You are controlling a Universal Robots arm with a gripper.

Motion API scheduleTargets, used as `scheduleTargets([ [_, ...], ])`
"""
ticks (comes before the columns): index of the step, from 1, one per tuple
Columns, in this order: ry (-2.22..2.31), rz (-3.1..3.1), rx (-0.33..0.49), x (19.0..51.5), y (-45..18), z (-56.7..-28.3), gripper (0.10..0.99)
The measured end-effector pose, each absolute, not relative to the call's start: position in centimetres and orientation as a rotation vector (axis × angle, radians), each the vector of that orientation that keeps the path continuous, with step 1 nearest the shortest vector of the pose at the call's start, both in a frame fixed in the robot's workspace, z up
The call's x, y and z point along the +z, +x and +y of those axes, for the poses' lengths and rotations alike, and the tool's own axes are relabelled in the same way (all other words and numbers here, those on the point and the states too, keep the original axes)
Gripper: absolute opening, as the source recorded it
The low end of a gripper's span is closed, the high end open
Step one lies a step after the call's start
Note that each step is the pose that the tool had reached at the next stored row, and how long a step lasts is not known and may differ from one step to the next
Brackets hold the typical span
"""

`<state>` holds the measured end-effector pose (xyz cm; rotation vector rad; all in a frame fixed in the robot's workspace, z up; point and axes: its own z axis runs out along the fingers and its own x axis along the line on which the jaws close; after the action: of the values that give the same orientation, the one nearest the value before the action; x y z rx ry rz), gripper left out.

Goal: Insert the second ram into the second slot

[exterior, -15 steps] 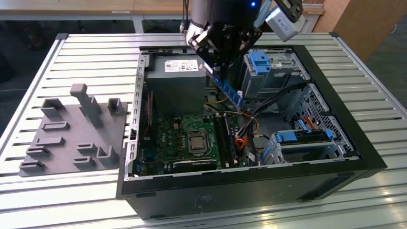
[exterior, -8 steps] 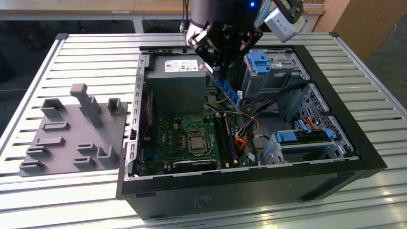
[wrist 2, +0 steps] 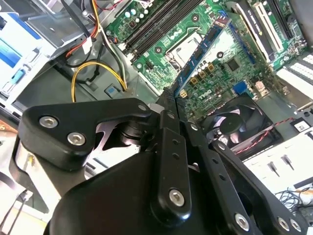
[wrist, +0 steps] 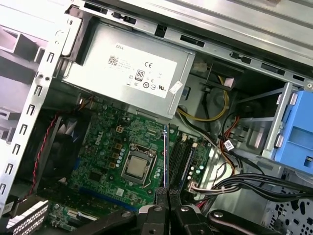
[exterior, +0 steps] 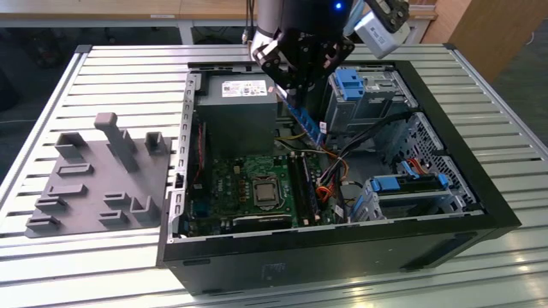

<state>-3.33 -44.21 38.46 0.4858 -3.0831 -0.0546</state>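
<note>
The claw [exterior: 294, 95], black with linked metal fingers, is pinching one end of the second ram [exterior: 307, 123], a long, thin, flat blue circuit-board stick. The stick hangs slanting down from the fingers inside the open case, above the board and not seated. In the second wrist view the fingers press together on the stick's near end [wrist 2: 172, 95], and its length [wrist 2: 203, 49] runs out over the green board. In the first wrist view it shows edge-on as a thin blue line [wrist: 166, 156] just beside the black slots.

At the exterior view's left, a grey plastic fixture [exterior: 94, 186] with upright posts lies on the slatted silver metal surface [exterior: 102, 70]. Next comes the black open computer case [exterior: 342, 253], lying on its side. Within it, a grey metal power supply box [exterior: 240, 122] with a white label sits at the far end. Nearer lies the green motherboard [exterior: 231, 186] with its silver processor socket [exterior: 264, 191]. Just right of the socket run the long black memory slots [exterior: 306, 186], below the stick's lower end. A black round cooling fan [wrist 2: 234, 122] shows in the second wrist view. Toward the exterior view's right stand chunky blue plastic drive-bay latches [exterior: 351, 82].
</note>
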Motion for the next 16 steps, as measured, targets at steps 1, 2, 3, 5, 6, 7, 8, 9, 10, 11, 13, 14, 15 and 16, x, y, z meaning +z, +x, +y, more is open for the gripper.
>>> scheduleTargets([
  [1,0.478,-3.084,-0.055,38.46,-3.33,-44.21,0.125],
  [2,0.471,-3.086,-0.055,38.46,-3.33,-44.21,0.125],
  [3,0.463,-3.087,-0.055,38.45,-3.33,-44.21,0.125],
  [5,0.448,-3.089,-0.055,38.46,-3.33,-44.21,0.125],
  [6,0.44,-3.091,-0.055,38.46,-3.33,-44.21,0.125],
  [7,0.432,-3.092,-0.055,38.46,-3.33,-44.21,0.125],
  [8,0.425,-3.093,-0.055,38.46,-3.33,-44.21,0.125],
  [9,0.417,-3.094,-0.055,38.46,-3.33,-44.21,0.125],
  [10,0.41,-3.095,-0.055,38.46,-3.33,-44.21,0.125],
  [11,0.402,-3.096,-0.055,38.46,-3.33,-44.21,0.125],
  [13,0.387,-3.098,-0.055,38.46,-3.33,-44.21,0.125],
  [14,0.379,-3.099,-0.056,38.46,-3.33,-44.21,0.125],
  [15,0.372,-3.1,-0.056,38.46,-3.33,-44.21,0.125],
  [16,0.363,-3.101,-0.056,38.46,-3.33,-44.21,0.125],
])
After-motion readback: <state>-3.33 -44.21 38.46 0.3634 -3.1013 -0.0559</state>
